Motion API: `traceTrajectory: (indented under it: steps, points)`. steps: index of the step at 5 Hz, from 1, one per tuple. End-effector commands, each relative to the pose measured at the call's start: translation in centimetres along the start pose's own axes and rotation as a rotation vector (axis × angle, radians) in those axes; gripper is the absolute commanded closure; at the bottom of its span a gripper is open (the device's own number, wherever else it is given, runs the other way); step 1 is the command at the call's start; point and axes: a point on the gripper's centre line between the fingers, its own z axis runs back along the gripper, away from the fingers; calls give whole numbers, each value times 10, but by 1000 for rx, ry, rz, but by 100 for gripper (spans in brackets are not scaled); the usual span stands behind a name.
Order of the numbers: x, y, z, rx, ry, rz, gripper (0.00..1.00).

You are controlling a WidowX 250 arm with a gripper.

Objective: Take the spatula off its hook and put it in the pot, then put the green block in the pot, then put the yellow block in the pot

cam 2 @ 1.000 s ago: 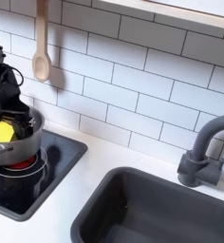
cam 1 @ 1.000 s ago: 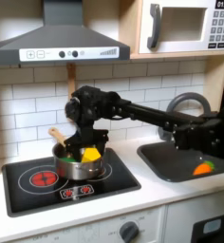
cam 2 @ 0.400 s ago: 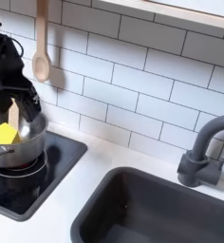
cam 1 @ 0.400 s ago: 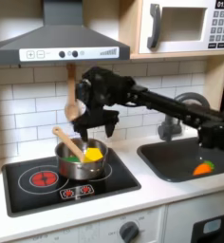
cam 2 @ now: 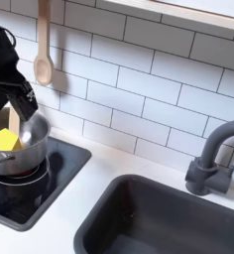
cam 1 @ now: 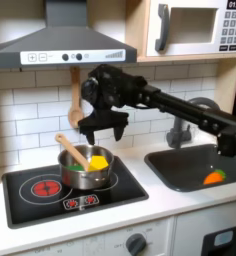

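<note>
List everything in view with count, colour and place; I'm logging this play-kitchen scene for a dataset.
pot: 1, steel, on the stove burner
spatula: 1, light wood, leaning in the pot
yellow block: 1, yellow, in the pot
green block: 1, green, in the pot
wooden spoon: 1, light wood, hanging on the tiled wall
stove: 1, black, red rings
sink: 1, dark grey, first exterior view's right
orange piece: 1, in the sink
faucet: 1, grey
microwave: 1, white
range hood: 1, grey
pincer: 1, black, above the pot, open
</note>
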Motion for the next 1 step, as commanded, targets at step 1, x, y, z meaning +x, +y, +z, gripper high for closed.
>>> traceTrajectory:
  steps: [1]
  points:
    - [0, 0, 0, 0, 0, 0, 0]
